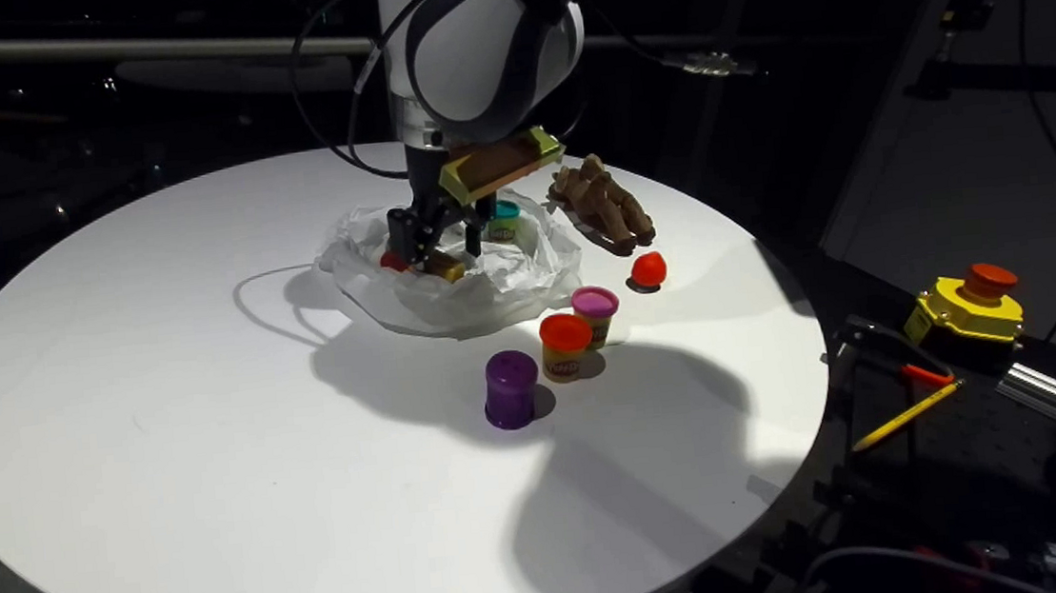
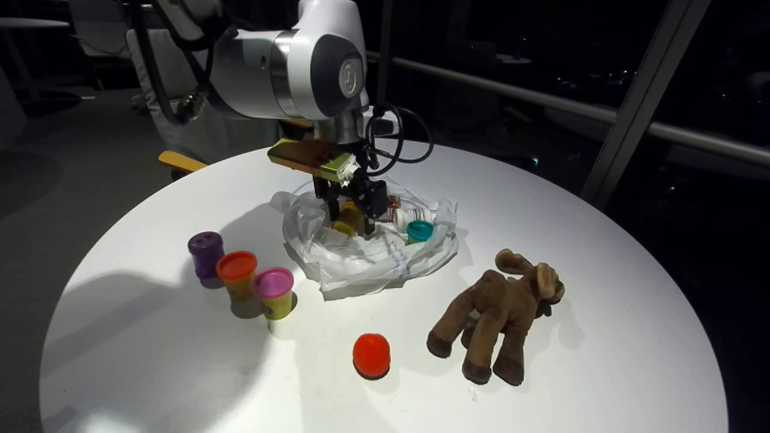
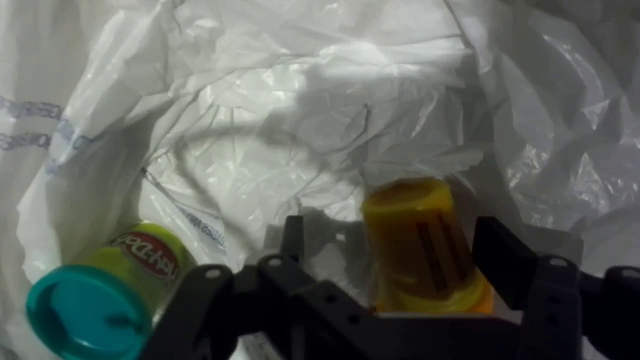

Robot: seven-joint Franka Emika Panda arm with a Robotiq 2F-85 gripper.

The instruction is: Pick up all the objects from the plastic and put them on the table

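Black, hard-edged gripper (image 3: 390, 237) is nearest in the wrist view, jaws apart on both sides of a tilted yellow-amber plastic cup (image 3: 422, 255), not yet grasped. Lying inside a crinkled, translucent white plastic sheet (image 3: 280, 95), the cup should be light, stiff and slippery, so better to hold across its middle. At eight o'clock of this view sits a smooth teal-lidded yellow cup (image 3: 107, 302). At the sheet's four o'clock in an exterior view, a soft-looking brown plush animal (image 2: 502, 300) lies on the round white table (image 2: 631, 361).
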